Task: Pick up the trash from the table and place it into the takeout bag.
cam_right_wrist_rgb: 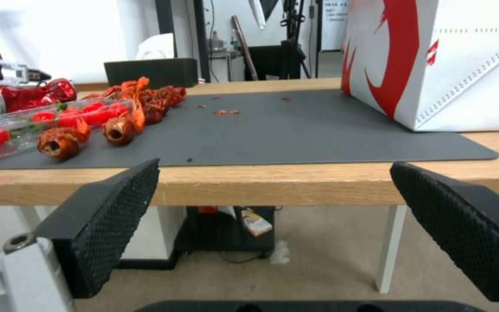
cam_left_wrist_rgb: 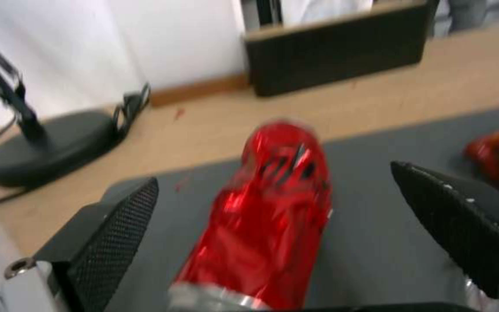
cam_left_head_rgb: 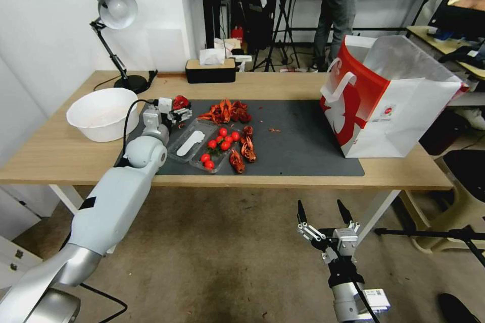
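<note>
- Centrally, the crushed red metal can (cam_left_wrist_rgb: 267, 216) lies on the dark grey rectangular mat (cam_left_head_rgb: 298, 149) near its far left corner; it sits between the spread fingers of the left gripper (cam_left_head_rgb: 177, 111), neither pad touching it, so the grasp looks lined up but not closed.
- Beside it lie red crayfish shells (cam_left_head_rgb: 227, 111) and cherry tomatoes (cam_left_head_rgb: 222, 144); the shells are trash to bag too.
- Farther right stands the large white paper takeout bag with red side panels (cam_left_head_rgb: 384, 106), mouth open, ready to receive.
- Below the light-wood table's (cam_left_head_rgb: 60, 154) front edge, the right gripper (cam_left_head_rgb: 324, 212) waits, fingers spread wide, holding nothing.
</note>
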Available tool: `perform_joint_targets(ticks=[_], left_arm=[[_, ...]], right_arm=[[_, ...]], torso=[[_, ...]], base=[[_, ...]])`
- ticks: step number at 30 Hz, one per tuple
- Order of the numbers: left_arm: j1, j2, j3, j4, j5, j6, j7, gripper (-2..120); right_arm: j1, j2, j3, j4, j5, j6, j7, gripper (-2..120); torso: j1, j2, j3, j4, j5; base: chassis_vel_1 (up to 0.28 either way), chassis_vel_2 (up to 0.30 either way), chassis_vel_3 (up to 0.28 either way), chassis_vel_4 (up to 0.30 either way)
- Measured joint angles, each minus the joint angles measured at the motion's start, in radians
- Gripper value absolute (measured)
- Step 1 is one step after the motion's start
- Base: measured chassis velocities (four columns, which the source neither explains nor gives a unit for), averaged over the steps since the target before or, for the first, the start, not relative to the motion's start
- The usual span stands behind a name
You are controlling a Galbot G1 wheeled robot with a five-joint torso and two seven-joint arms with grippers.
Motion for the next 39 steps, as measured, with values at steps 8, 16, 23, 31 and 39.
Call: perform_joint_targets(ticks=[8, 16, 23, 31, 39], left_arm=[[-0.009, 0.013, -0.006, 0.013, -0.02, 0.069, 0.001, 100], [-0.009, 0.015, -0.007, 0.013, -0.037, 0.08, 0.002, 100], [-0.013, 0.021, -0.017, 0.019, -0.087, 0.135, 0.044, 90], [-0.026, 0.014, -0.015, 0.048, -0.092, 0.161, 0.037, 61], [-0.028, 0.009, -0.016, 0.066, -0.102, 0.151, 0.007, 52]], right_arm=[[0.001, 0.003, -0.003, -0.002, 0.0, 0.0, 0.0, 100], [0.0, 0.003, -0.003, -0.002, 0.0, 0.0, 0.0, 100], [0.0, 0.004, -0.005, -0.002, -0.002, 0.0, 0.001, 100], [0.001, 0.005, -0.006, -0.005, -0.002, 0.001, 0.002, 100], [0.0, 0.007, -0.006, -0.007, -0.003, 0.005, 0.003, 100]], torso=[[0.0, 0.0, 0.0, 0.0, 0.0], [0.0, 0.0, 0.0, 0.0, -0.0001], [0.0, 0.0, 0.0, 0.0, 0.0], [0.0, 0.0, 0.0, -0.0002, 0.0], [0.0, 0.0, 0.0, -0.0001, 0.0]], base=[[0.0, 0.0, 0.0, 0.0], [0.0, 0.0, 0.0, 0.0], [0.0, 0.0, 0.0, 0.0], [0.0, 0.0, 0.0, 0.0], [0.0, 0.0, 0.0, 0.0]])
